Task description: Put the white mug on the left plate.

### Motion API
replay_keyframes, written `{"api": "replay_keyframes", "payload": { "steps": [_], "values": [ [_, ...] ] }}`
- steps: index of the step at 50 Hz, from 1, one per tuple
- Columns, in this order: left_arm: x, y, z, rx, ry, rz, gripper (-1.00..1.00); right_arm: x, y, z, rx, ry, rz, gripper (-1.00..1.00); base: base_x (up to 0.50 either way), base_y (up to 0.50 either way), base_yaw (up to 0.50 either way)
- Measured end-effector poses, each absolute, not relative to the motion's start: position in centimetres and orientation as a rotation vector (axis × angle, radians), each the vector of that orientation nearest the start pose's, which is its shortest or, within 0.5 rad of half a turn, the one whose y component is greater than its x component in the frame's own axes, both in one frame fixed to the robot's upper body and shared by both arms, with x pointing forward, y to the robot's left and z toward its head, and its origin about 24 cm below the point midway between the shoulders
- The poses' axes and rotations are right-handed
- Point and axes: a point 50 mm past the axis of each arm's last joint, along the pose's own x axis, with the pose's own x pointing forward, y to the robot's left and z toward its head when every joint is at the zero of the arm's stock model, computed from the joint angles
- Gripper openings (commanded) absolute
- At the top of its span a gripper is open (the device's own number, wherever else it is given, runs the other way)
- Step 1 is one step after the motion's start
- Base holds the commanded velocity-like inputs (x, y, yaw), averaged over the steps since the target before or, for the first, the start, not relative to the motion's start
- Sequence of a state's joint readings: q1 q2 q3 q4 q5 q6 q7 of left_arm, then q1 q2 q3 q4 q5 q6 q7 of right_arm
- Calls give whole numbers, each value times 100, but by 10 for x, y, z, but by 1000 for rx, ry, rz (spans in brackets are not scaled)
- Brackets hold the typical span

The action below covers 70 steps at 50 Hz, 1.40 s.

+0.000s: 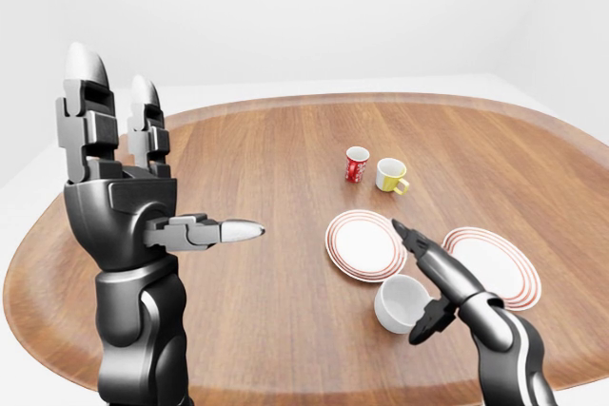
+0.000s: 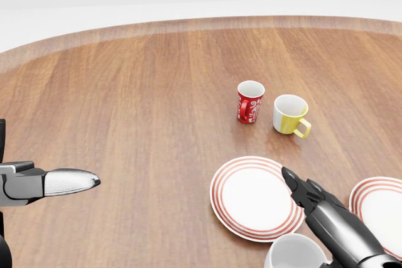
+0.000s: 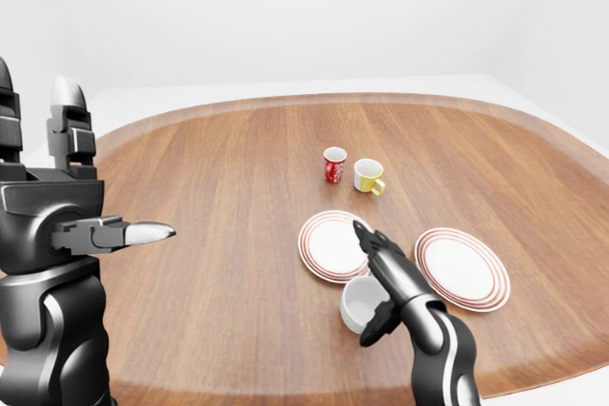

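A plain white mug [image 1: 403,302], a red mug [image 2: 250,102] patterned in white, a yellow mug [image 2: 290,115], white red-ringed plates [image 2: 254,198] and a brown wood-grain table [image 2: 138,130] are noted.

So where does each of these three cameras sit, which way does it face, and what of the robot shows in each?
Left-eye view: on the head, looking out over the table; raised left hand, right hand at the white mug.
Head view: on the head, with a narrower view; only a left fingertip and right fingers.
Right-eye view: paired with left-eye, scene shifted left.
All share the left plate, red mug and yellow mug.
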<state>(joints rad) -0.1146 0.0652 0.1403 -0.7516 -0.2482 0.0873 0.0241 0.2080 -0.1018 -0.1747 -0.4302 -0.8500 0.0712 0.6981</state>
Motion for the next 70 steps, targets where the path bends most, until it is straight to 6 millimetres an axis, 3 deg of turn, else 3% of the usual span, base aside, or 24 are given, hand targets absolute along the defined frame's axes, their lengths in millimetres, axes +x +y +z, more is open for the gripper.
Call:
{"api": "replay_keyframes", "payload": {
  "steps": [70],
  "values": [
    [206,172,223,-144,-786,-6,100,216,-194,36,-1035,356,457,100,0,0,0]
  ]
}}
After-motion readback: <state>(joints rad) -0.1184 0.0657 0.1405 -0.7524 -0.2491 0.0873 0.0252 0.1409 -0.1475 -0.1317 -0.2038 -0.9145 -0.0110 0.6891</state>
